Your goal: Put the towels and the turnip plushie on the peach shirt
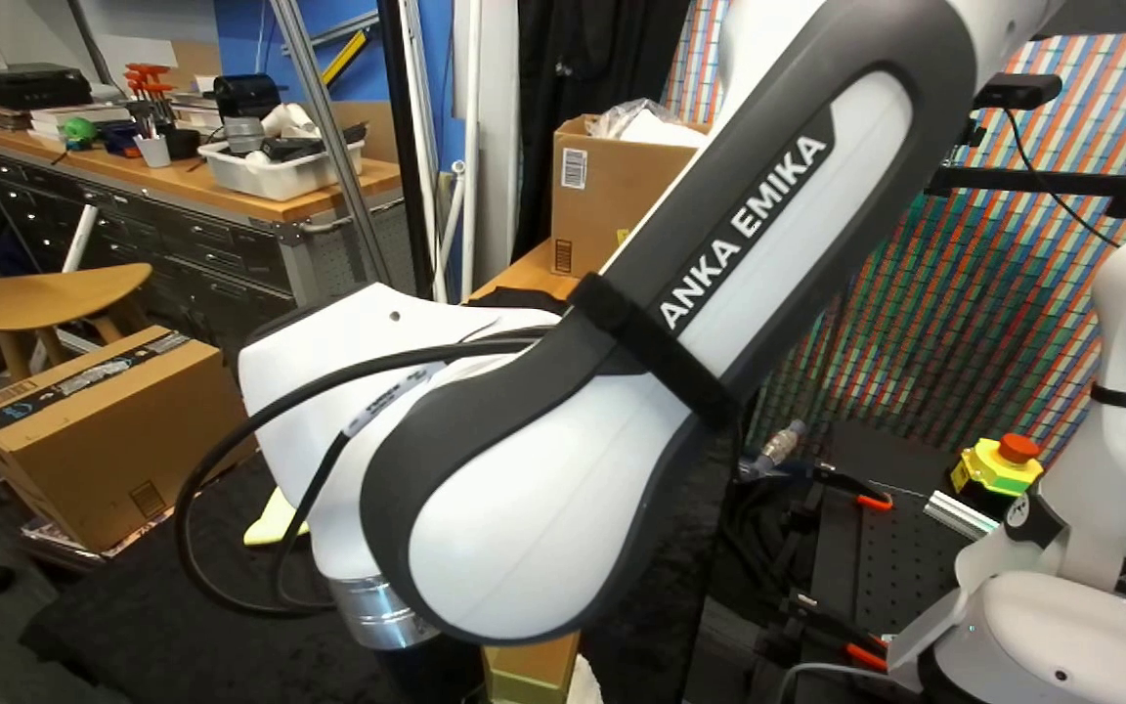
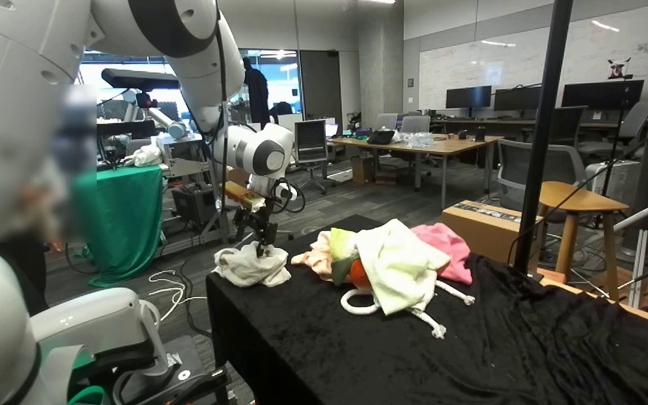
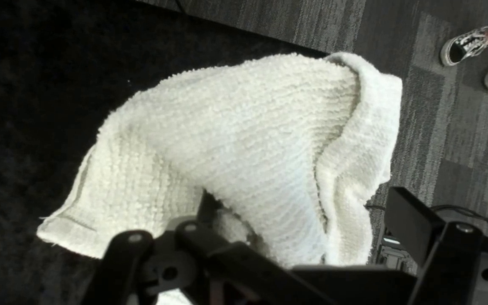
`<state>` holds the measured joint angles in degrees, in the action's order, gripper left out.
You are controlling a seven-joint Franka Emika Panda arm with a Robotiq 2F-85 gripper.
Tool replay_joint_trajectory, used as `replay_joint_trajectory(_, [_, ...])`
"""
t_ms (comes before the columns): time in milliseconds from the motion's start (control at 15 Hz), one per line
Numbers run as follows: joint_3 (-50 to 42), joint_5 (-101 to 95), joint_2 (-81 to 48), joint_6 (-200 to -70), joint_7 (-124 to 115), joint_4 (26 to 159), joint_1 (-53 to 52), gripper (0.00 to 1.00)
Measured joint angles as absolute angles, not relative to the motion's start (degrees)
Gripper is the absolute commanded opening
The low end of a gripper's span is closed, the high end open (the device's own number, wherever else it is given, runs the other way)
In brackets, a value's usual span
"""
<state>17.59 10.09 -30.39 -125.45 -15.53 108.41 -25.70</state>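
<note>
While a carton (image 1: 607,205) holds clear plastic (image 1: 625,116), the pincer (image 3: 311,215) gapes at a white towel (image 3: 235,127).

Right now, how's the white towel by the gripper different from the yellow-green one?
The white towel lies heaped low; the yellow-green towel drapes over a rope. The open gripper is right at the white towel, apart from the yellow-green towel. Both are pale cloths.
</note>
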Motion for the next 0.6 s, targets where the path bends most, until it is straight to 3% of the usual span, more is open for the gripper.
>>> replay_joint_trajectory(67, [17.5,9.8,-30.5,-125.4,-15.5,108.4,-25.8,0.75])
replay_joint_trajectory(133, [17.4,9.3,-30.6,-125.4,-15.6,108.3,-25.9,0.74])
replay_joint_trajectory(600, [17.2,7.0,-31.1,-125.2,-15.6,108.3,-26.3,0.20])
